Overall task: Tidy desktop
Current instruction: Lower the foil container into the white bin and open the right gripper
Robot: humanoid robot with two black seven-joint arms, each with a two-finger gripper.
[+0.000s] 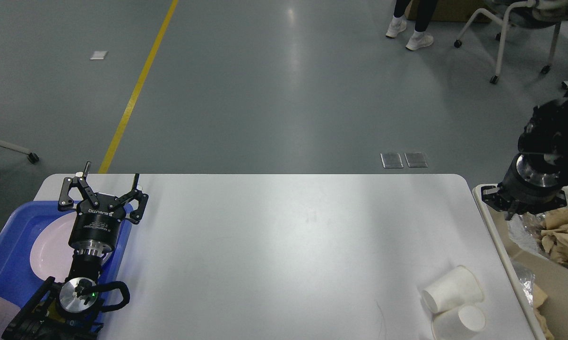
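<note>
A bundle of crumpled foil and brown paper (551, 231) is being carried over the beige bin (489, 215) by the right gripper (518, 210), which is being seen side-on and dark, so whether its jaws are clamped on the bundle or parted cannot be told. The disposal step is judged to be in hand. The left gripper (107, 186) is being held with jaws spread and empty above the far edge of the blue tray (10, 255), where a pink plate (47, 248) is lying. The white desktop (274, 250) is filling the middle of the view, and two white paper cups (454, 302) are lying tipped near its right front corner; these are likely being left for next, calling for a reach back across the bin's rim and a gentle grasp on a thin wall
</note>
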